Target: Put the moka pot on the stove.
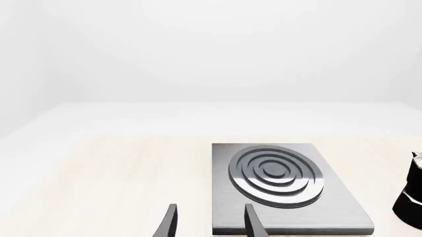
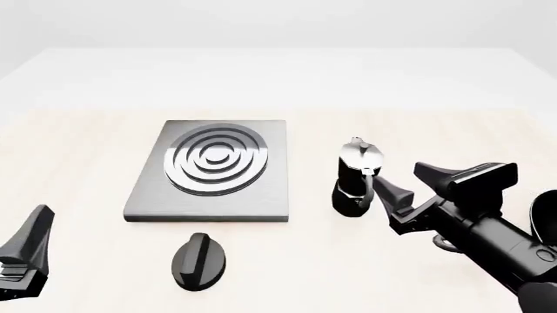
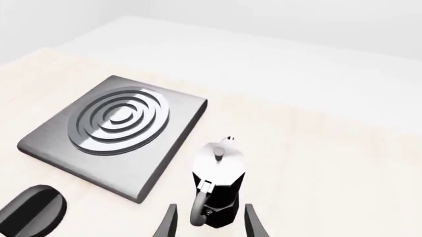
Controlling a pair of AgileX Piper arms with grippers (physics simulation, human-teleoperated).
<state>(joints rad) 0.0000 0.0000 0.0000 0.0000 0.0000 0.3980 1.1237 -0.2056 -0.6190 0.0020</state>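
Since the pot (image 2: 354,177) stands upright on the desk (image 2: 78,150) just right of the stove (image 2: 211,171), apart from it, we read this as the approach to grasp. Right tool (image 3: 207,222) is spread open, holding nothing, fingers either side of the pot's handle end. We should close low on the body, keep it upright, then lift clear of the stove's edge. Left tool (image 1: 207,222) open too, idle.

Brushed-metal stove (image 2: 261,189), glossy black moka pot (image 2: 353,192)
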